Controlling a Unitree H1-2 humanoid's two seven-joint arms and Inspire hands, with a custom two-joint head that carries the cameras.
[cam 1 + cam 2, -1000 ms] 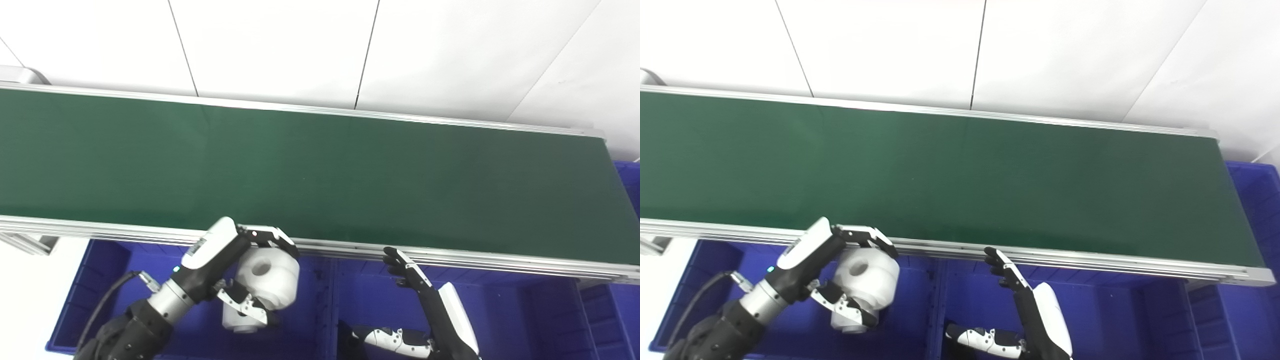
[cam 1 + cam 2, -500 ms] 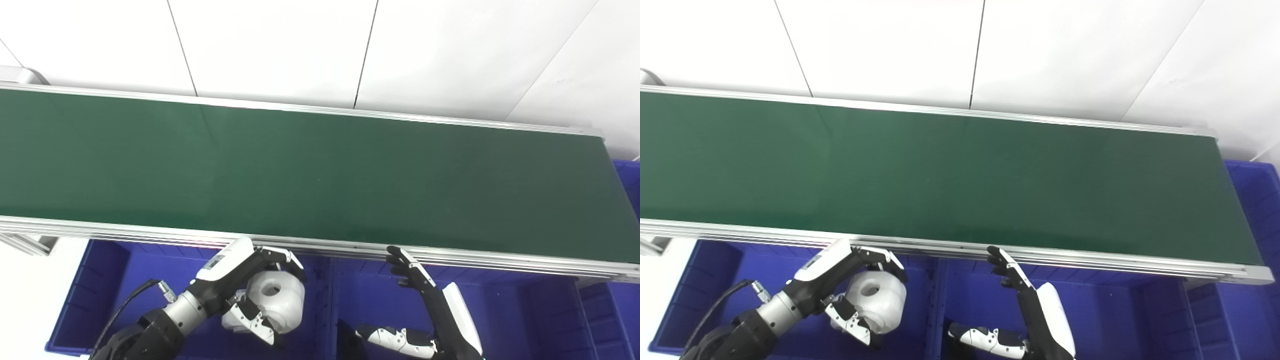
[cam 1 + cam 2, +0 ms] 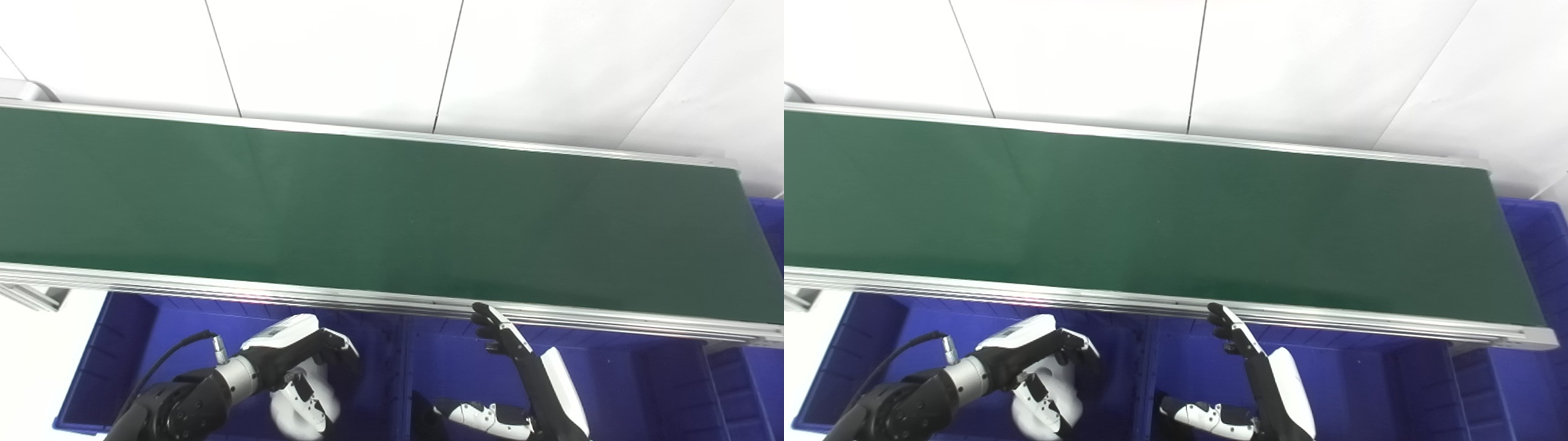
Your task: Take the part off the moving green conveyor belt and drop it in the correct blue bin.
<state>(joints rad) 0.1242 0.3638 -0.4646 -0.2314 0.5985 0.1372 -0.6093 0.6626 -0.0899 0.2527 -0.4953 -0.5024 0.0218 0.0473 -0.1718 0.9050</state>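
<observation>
The white rounded part is a blurred shape low inside the left blue bin, just under my left hand. That hand hovers over the bin with its fingers curled apart from the thumb, and the part is no longer clasped between them. My right hand stands flat with fingers stretched toward the conveyor's near rail, over the middle blue bin, holding nothing. The green belt carries no part.
An aluminium rail edges the belt's near side, directly above the bins. Another blue bin sits past the belt's right end. A white panelled wall stands behind the conveyor.
My left hand has carried the white part down from the rail into the left bin, and the part has slipped out below the fingers. The right hand has held still.
</observation>
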